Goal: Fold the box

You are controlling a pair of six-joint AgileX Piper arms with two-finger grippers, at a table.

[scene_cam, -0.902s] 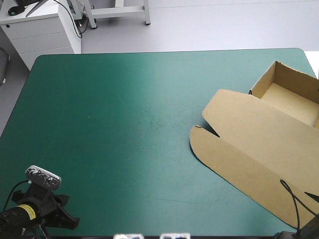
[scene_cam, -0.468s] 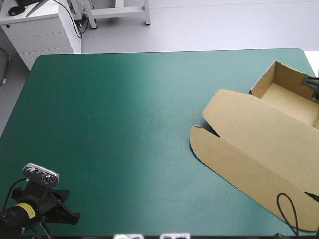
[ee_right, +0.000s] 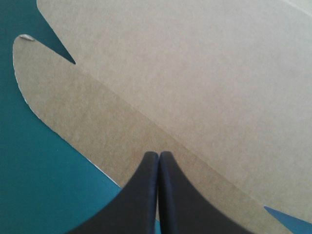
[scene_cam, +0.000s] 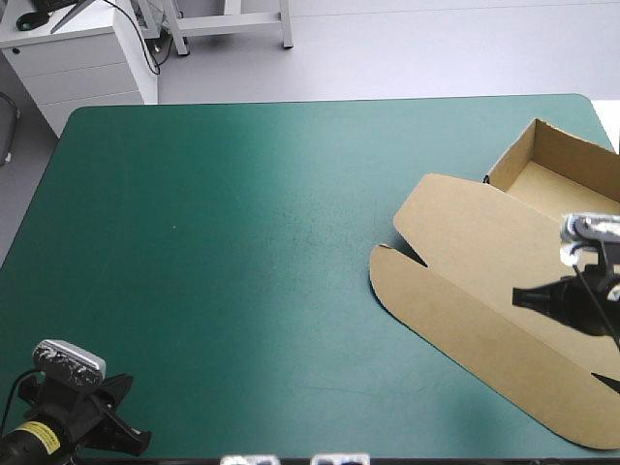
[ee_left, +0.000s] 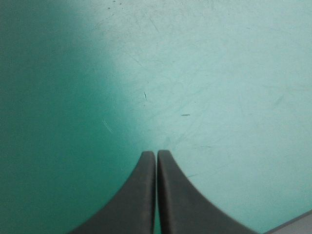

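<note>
Now my right gripper [ee_right: 158, 153], pinched shut and empty, sits over the flat lid [ee_right: 204, 73] of the box [scene_cam: 475, 262], well clear of it; pushing down here could skid the whole board sideways.

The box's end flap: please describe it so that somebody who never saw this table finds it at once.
At the right of the teal-green table lies the brown box, its tray open and its lid flat. The flap is the lid's outermost strip, toward the table's middle. Its corner curves round, and a crease and a notch part it from the lid.
</note>
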